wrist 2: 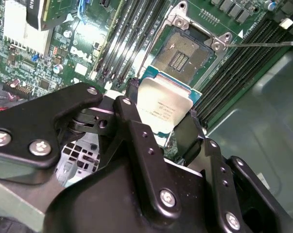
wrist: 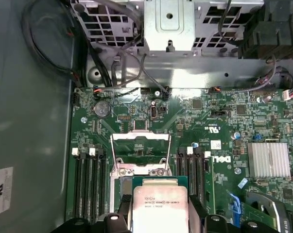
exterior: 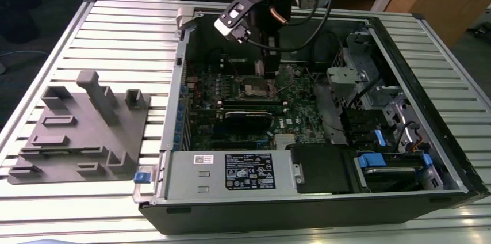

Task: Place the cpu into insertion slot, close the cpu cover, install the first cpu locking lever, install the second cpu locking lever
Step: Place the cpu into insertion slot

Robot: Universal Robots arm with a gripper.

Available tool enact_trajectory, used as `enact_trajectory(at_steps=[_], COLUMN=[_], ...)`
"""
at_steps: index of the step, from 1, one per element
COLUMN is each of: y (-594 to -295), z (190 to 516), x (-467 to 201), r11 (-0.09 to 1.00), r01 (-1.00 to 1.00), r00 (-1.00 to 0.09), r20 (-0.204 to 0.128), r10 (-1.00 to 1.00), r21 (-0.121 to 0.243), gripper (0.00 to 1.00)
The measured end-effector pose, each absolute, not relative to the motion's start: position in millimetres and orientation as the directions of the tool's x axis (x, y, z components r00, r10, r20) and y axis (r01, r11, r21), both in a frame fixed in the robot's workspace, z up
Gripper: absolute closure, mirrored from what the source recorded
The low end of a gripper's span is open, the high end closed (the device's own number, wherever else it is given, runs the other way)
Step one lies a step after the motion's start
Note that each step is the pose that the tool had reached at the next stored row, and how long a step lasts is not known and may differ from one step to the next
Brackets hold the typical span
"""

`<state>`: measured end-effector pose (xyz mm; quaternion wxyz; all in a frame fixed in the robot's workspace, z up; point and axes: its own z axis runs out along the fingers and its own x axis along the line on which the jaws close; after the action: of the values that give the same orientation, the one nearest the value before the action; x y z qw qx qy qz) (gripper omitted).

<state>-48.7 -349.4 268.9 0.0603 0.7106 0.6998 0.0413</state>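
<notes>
Gripper (wrist 2: 162,116) is clamped on the cpu (wrist: 159,204), right above the insertion slot (wrist 2: 182,53); cpu cover (wrist: 140,137) is flipped open.

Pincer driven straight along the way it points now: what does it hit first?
Probably the insertion slot. The pincer is shut on the cpu just above the open socket, so the chip would touch first. Depth and alignment are unclear.
</notes>
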Motion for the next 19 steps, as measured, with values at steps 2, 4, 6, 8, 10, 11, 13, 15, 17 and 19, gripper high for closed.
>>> enact_trajectory(at_steps=[2,4,6,8,10,11,13,15,17,19], y=[-350.2,-350.4,-350.4,-350.4,-350.4,-350.4,-350.4,-350.4,-350.4,-350.4], z=[265.1,262.9,262.6,262.2,262.2,262.2,262.1,262.0,261.8,261.0], x=[-48.7,-48.7,-48.7,-48.7,-48.7,-48.7,-48.7,-48.6,-48.6,-48.6], r11=[-0.013,-0.013,-0.013,-0.013,-0.013,-0.013,-0.013,-0.013,-0.013,-0.013], r01=[0.99,0.99,0.99,0.99,0.99,0.99,0.99,0.99,0.99,0.99], r00=[0.017,0.017,0.017,0.017,0.017,0.017,0.017,0.017,0.017,0.017], r20=[-0.026,-0.026,-0.026,-0.026,-0.026,-0.026,-0.026,-0.026,-0.025,-0.025], r10=[1.0,1.0,1.0,1.0,1.0,1.0,1.0,1.0,1.0,1.0], r21=[0.144,0.144,0.144,0.144,0.144,0.144,0.143,0.144,0.144,0.144], gripper=[0.46,0.46,0.46,0.46,0.46,0.46,0.46,0.46,0.46,0.46])
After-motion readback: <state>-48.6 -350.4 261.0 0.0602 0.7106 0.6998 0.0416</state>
